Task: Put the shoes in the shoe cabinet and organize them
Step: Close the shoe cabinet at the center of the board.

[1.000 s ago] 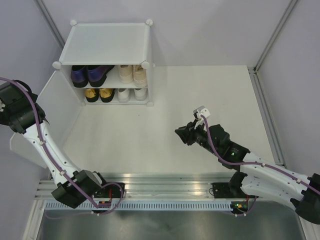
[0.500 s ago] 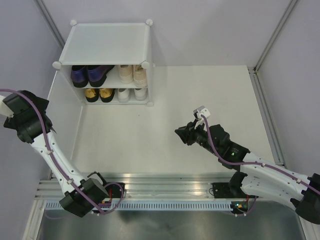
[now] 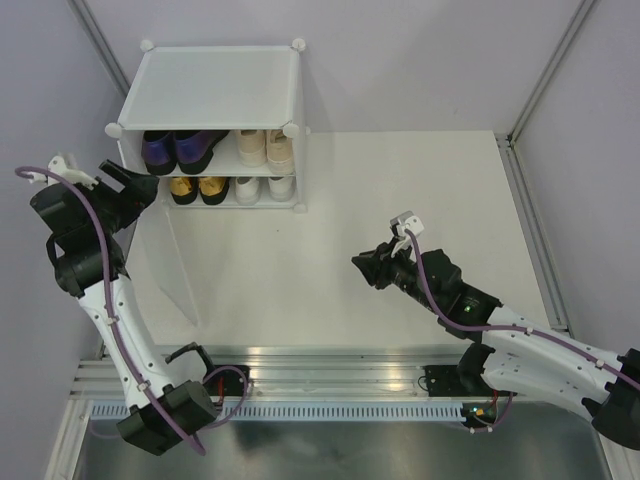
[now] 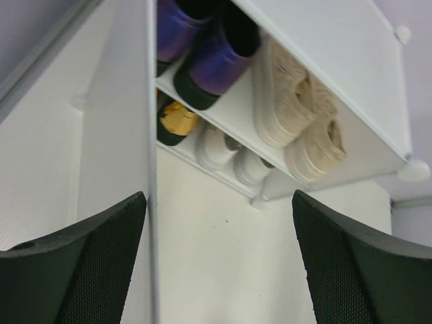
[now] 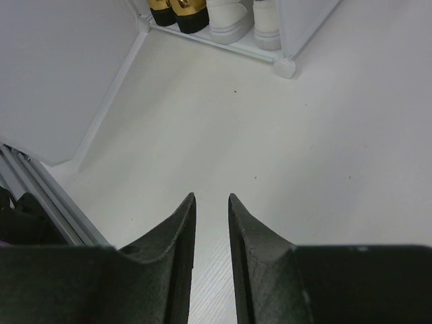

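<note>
The left gripper (image 3: 128, 182) (image 4: 219, 199) is spread wide, its black, fine-meshed fingers (image 4: 81, 270) holding nothing. The thin near edge of the door (image 3: 160, 265) (image 4: 115, 135) runs up between them, close to the left finger; whether they touch cannot be told. The door is a flat, smooth, translucent white panel, open, standing out from the cabinet's left front corner toward the near side. Just beyond, the cabinet (image 3: 215, 85) is a cube of the same white plastic with round connectors (image 3: 290, 129) (image 4: 413, 170) at its corners, set at the far left of the table (image 3: 400, 180), its open face toward the near side. Glossy purple loafers (image 3: 180, 150) (image 4: 202, 47) sit on the upper shelf at left, knobbly beige sneakers (image 3: 265, 148) (image 4: 297, 108) beside them at right. Below are shiny gold heels (image 3: 198, 188) (image 4: 177, 121) at left and smooth white sneakers (image 3: 262, 188) (image 4: 229, 152) at right. Every shoe lies with its long axis running near to far, into the cabinet, rounded ends at the open face. The right gripper (image 3: 365, 265) (image 5: 210, 199) hangs over mid-table, well apart from the cabinet, its tapered black fingers nearly together with a narrow slit between and nothing in it, pointing toward the cabinet's right front connector (image 5: 286, 67). A broad stretch of matte white table lies between it and the cabinet. A ribbed metal rail (image 3: 330, 365) borders the near edge.
</note>
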Controlling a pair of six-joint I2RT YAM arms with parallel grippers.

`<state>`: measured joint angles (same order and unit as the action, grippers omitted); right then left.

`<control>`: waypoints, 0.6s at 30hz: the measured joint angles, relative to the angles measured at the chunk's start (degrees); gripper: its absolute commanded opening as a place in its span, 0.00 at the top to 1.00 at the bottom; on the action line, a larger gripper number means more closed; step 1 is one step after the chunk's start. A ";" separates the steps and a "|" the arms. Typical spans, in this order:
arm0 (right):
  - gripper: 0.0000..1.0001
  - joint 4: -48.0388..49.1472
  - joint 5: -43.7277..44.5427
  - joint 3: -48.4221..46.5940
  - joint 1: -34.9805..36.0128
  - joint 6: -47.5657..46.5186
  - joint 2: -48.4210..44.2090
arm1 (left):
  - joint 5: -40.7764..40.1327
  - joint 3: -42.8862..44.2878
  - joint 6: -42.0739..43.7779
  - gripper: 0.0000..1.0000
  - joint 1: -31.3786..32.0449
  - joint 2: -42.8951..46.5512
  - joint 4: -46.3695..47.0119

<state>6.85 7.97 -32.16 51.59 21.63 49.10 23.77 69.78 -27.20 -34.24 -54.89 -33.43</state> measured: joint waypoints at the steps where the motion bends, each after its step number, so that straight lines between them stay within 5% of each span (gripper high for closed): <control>1: 0.69 -0.02 0.24 0.00 0.00 -0.04 0.02 | 2.45 0.00 0.46 0.09 1.01 0.00 0.92; 14: 0.69 -0.13 2.93 0.00 0.00 -0.85 0.31 | 29.97 -0.81 3.30 0.10 12.17 0.94 13.66; 18: 0.69 -0.20 3.54 0.00 0.00 -0.92 0.39 | 25.90 -2.69 3.17 0.10 12.76 5.18 17.79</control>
<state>6.66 11.51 -32.16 51.59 20.71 49.50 49.67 67.09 -24.03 -21.47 -49.71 -15.64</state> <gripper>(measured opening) 0.310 0.906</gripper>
